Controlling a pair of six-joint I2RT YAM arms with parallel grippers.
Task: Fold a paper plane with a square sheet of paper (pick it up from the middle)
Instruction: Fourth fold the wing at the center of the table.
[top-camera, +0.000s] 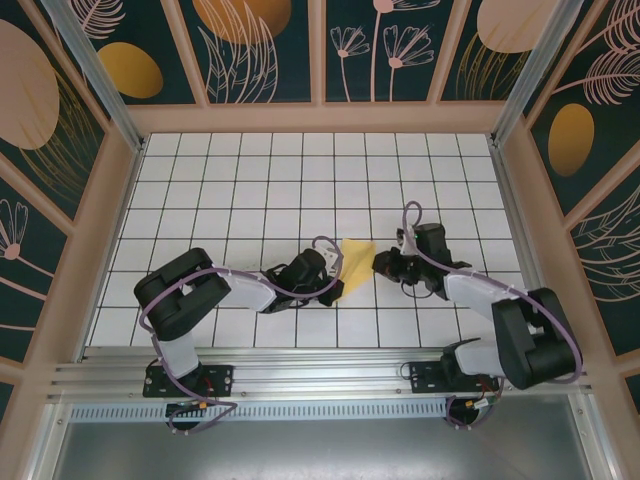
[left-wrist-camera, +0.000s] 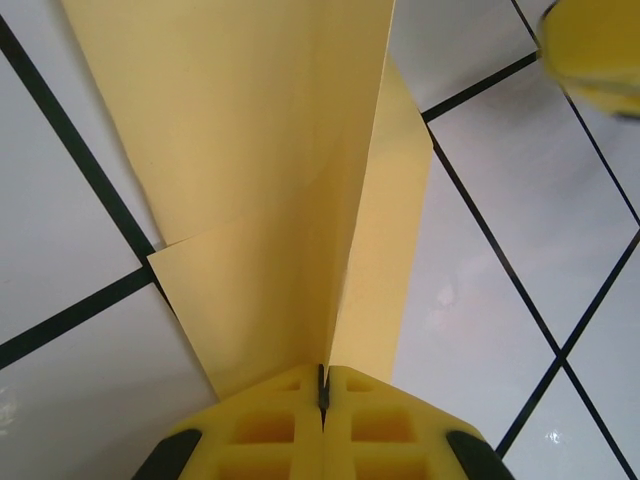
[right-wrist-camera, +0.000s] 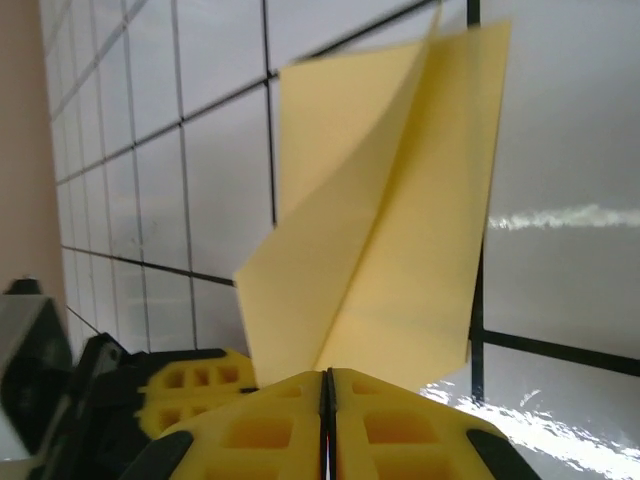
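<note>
Near the middle of the white grid table (top-camera: 250, 190), slightly right of centre, the sheet of paper (top-camera: 354, 262) lies on the tiles between the two arms. It is yellow and already folded: in the left wrist view, flat panels meet along a sharp central crease and fan out away from the camera, and one lower flap juts to the left. The left gripper (top-camera: 337, 283) reaches in from the left and grips the paper's near-left edge. Seen from its own camera, its yellow fingers (left-wrist-camera: 270, 425) are pressed together with the crease pinched in the slit between them. The right gripper (top-camera: 378, 263) comes in from the right and meets the paper's right edge. In the right wrist view, its jaws are nearly closed but not yet gripping the paper (right-wrist-camera: 390, 220), which rises beyond them in two angled layers above the tiles.
</note>
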